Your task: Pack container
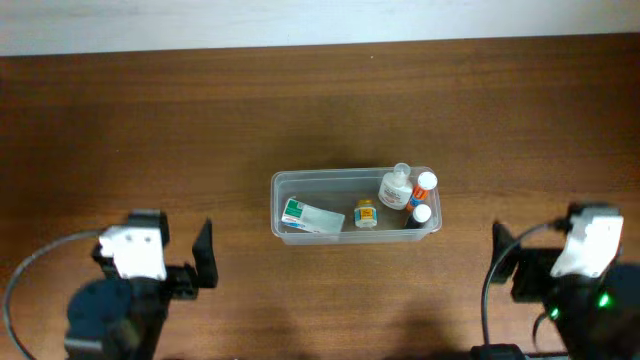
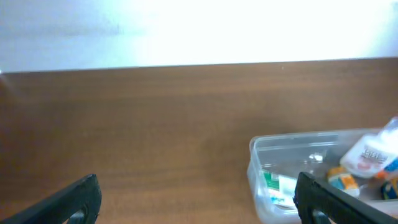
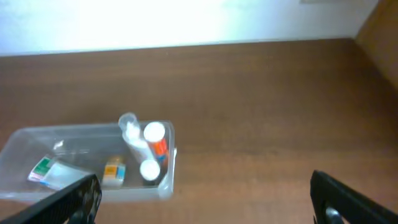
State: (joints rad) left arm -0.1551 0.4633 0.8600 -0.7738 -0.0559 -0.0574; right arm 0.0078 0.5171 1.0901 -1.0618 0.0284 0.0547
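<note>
1. Mid-tabletop, slightly toward the right edge, sits the container (image 1: pixel 320 175), a shallow clear plastic tub with rounded corners.
2. Inside lie a green-and-white box (image 1: pixel 310 216), a small yellow bottle (image 1: pixel 365 213) and white-capped bottles (image 1: pixel 424 185).
3. Packing looks nearly done.
4. Left gripper (image 2: pixel 196 202) and right gripper (image 3: pixel 208 196), at the near corners, are spread wide and hold nothing.

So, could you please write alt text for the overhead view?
A clear plastic rectangular tub on a brown wooden table holds a white box, a small yellow bottle and three other bottles. The left gripper and right gripper sit open.
</note>
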